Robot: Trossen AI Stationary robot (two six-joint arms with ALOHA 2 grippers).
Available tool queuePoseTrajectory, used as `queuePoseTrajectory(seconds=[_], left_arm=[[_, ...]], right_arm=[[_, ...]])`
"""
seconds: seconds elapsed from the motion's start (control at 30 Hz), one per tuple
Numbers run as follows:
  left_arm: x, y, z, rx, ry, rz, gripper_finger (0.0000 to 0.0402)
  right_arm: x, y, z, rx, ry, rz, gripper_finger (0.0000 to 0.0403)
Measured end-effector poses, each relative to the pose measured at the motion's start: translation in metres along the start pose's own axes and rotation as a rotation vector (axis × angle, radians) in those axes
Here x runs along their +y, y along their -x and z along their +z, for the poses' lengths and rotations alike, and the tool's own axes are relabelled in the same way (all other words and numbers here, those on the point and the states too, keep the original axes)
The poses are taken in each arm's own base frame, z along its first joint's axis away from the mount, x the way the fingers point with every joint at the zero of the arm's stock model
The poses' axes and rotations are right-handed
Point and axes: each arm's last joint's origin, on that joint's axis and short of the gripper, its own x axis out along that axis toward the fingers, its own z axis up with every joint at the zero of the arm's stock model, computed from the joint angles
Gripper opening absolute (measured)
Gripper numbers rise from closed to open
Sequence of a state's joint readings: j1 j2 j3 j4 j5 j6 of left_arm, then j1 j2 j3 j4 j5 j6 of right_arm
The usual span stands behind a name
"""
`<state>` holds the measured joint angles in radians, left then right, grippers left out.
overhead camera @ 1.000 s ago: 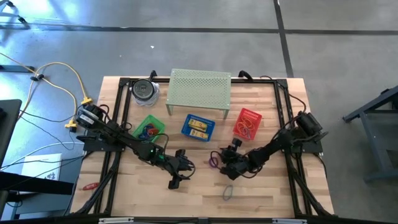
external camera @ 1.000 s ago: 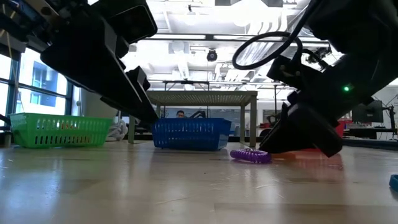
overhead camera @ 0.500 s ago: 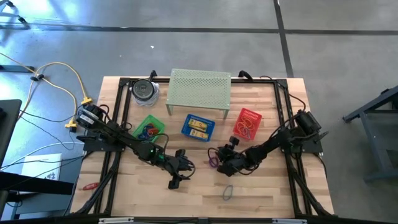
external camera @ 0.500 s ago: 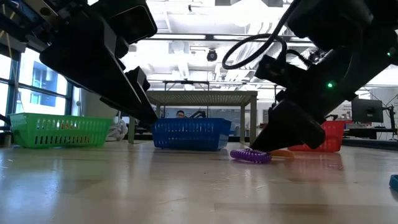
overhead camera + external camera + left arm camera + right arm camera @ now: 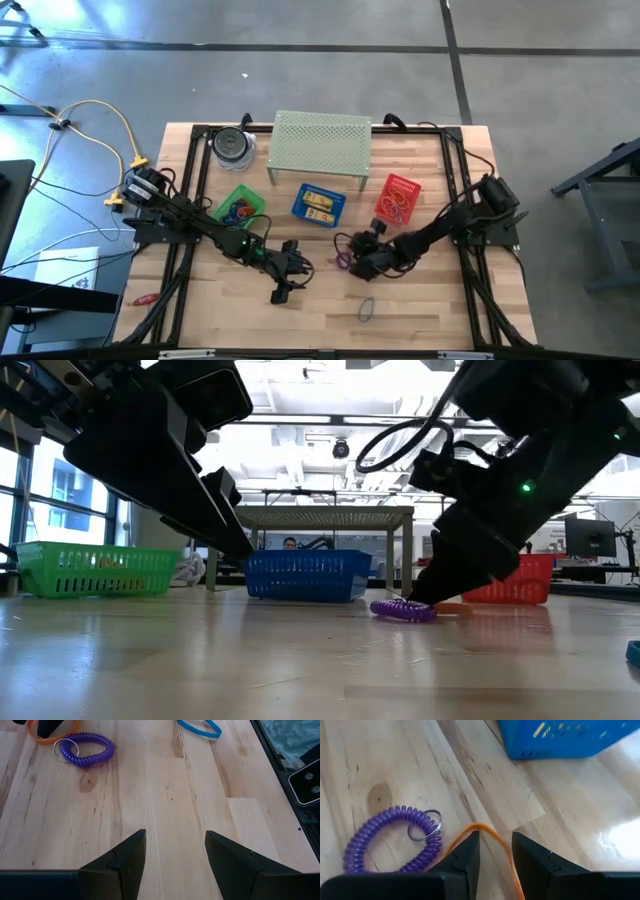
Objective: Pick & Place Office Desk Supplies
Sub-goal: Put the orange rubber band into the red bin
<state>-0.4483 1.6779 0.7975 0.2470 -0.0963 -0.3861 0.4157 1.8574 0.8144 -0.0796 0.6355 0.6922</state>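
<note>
My right gripper (image 5: 495,851) is open and low over the table. Its fingers stand on either side of a strand of an orange band loop (image 5: 485,829), which lies flat on the wood beside a purple coil loop with a key ring (image 5: 395,837). The high view shows this gripper (image 5: 356,258) just right of the coil (image 5: 343,259). In the low view the coil (image 5: 403,609) and the band (image 5: 452,607) lie at its tip. My left gripper (image 5: 175,852) is open over bare wood (image 5: 285,276). A blue band (image 5: 367,310) lies nearer the near edge. My right gripper comes at the orange band's curved end (image 5: 479,826) slanting down from the table's right side. One finger (image 5: 465,855) stands over the strand and the other (image 5: 535,862) beside it. I cannot tell whether they touch it. The band lies flat on the table.
A green basket (image 5: 240,205) with loops, a blue basket (image 5: 318,205) with yellow blocks and a red basket (image 5: 397,198) with orange bands stand in a row mid-table. Behind them are a green perforated shelf (image 5: 320,145) and a round container (image 5: 232,146). Bare wood lies toward the near edge.
My right gripper has moved toward the table's left edge and down, its fingers still open. Its tip now sits at the table by the band. The left arm and the loose items have kept still.
</note>
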Motion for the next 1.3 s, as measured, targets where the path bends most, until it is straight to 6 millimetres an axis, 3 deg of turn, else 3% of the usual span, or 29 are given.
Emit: queuePoseTrajectory(seconds=[0.2, 0.43, 0.7, 1.1, 1.3], left_arm=[[0.0, 0.0, 0.0, 0.006, 0.0, -0.014, 0.0199], [-0.002, 0.0, -0.001, 0.023, 0.005, -0.055, 0.0199], [-0.002, 0.0, -0.001, 0.024, 0.028, -0.055, 0.0199], [-0.001, 0.0, -0.001, 0.024, 0.04, -0.054, 0.0199], [-0.001, 0.0, -0.001, 0.024, 0.035, -0.054, 0.0199]], right_arm=[[-0.006, -0.005, 0.001, 0.09, -0.059, 0.041, 0.0092], [-0.006, -0.006, 0.001, 0.106, -0.026, 0.061, 0.0012], [0.0, -0.002, -0.002, 0.089, -0.003, 0.065, 0.0003], [0.031, 0.043, 0.027, 0.099, 0.163, -0.035, 0.0002], [0.028, 0.074, 0.041, 0.136, 0.141, -0.222, 0.0002]])
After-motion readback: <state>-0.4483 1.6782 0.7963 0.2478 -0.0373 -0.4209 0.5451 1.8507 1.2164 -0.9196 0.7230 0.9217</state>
